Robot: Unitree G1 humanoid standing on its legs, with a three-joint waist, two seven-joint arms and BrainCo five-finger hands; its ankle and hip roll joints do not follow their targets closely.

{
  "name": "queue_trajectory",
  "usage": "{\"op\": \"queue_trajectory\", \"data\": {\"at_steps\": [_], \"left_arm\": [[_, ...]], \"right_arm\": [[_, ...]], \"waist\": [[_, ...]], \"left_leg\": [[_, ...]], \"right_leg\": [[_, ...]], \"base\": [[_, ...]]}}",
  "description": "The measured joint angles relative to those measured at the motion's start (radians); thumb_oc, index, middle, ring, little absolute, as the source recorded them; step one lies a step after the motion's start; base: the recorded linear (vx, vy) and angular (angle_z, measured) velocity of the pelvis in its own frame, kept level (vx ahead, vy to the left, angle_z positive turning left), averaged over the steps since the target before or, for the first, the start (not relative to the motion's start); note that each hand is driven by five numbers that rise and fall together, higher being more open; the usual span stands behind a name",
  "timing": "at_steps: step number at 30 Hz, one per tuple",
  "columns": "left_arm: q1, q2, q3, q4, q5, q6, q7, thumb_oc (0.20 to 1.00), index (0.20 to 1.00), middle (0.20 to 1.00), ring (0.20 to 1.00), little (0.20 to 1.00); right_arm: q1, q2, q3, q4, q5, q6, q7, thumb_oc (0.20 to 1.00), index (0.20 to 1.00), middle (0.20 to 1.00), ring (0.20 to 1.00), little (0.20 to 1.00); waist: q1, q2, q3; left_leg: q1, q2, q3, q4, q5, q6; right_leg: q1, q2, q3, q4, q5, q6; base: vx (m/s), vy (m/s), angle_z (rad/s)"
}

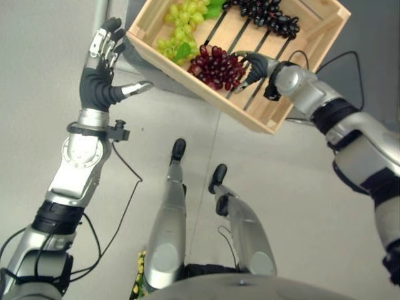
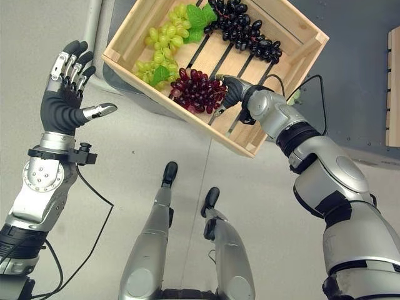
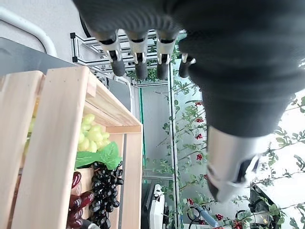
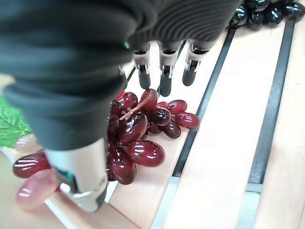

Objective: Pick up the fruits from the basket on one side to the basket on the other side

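Observation:
A slatted wooden crate [image 1: 250, 119] lies ahead of me, holding a green grape bunch [image 1: 181, 31], a red grape bunch [image 1: 215, 65] and a black grape bunch [image 1: 265, 14]. My right hand [image 1: 253, 62] reaches into the crate and rests right beside the red grapes [image 4: 138, 138]. Its fingers [image 4: 164, 76] stretch over the bunch, the thumb [image 4: 78, 176] stands on the near side, and the hand is open. My left hand [image 1: 100, 81] is raised outside the crate's left corner, fingers spread and holding nothing. Past that hand [image 3: 224, 57], its wrist view shows the crate wall [image 3: 52, 143] and the green grapes [image 3: 93, 138].
The crate sits on a dark grey stand [image 2: 350, 75] above a pale floor. A metal pole [image 1: 100, 15] runs by the crate's left corner. Another wooden edge [image 2: 394, 87] shows at the far right. Something yellow-green [image 1: 139, 275] peeks in low down.

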Motion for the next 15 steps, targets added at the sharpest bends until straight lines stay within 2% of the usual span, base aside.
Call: {"op": "queue_trajectory", "data": {"at_steps": [5, 9, 15], "left_arm": [[-0.035, -0.009, 0.000, -0.023, 0.001, -0.002, 0.019, 1.000, 1.000, 1.000, 1.000, 1.000], [-0.051, -0.044, -0.001, -0.025, 0.001, -0.007, 0.025, 1.000, 1.000, 1.000, 1.000, 1.000], [-0.076, -0.045, -0.010, -0.026, 0.000, -0.012, 0.036, 1.000, 1.000, 1.000, 1.000, 1.000]], "right_arm": [[-0.021, 0.043, -0.023, 0.083, -0.009, 0.003, -0.028, 1.000, 1.000, 1.000, 1.000, 1.000], [-0.062, 0.076, -0.022, 0.167, -0.018, 0.004, -0.036, 1.000, 1.000, 1.000, 1.000, 1.000], [-0.100, 0.077, -0.021, 0.209, -0.017, 0.003, -0.046, 1.000, 1.000, 1.000, 1.000, 1.000]], "waist": [[0.005, 0.007, 0.003], [0.027, 0.034, 0.004], [0.034, 0.047, 0.003]], "left_leg": [[-0.019, -0.003, -0.015, 0.001, 0.005, -0.004], [-0.020, -0.004, -0.017, 0.001, 0.005, -0.004], [-0.041, -0.009, -0.020, 0.001, 0.009, -0.006]], "right_leg": [[-0.020, -0.004, -0.012, 0.017, -0.011, -0.002], [-0.021, -0.005, -0.013, 0.018, -0.013, -0.002], [-0.052, -0.010, -0.014, 0.041, -0.020, -0.002]], "base": [[0.00, 0.003, 0.09], [0.00, 0.000, 0.00], [0.01, -0.002, 0.01]]}}
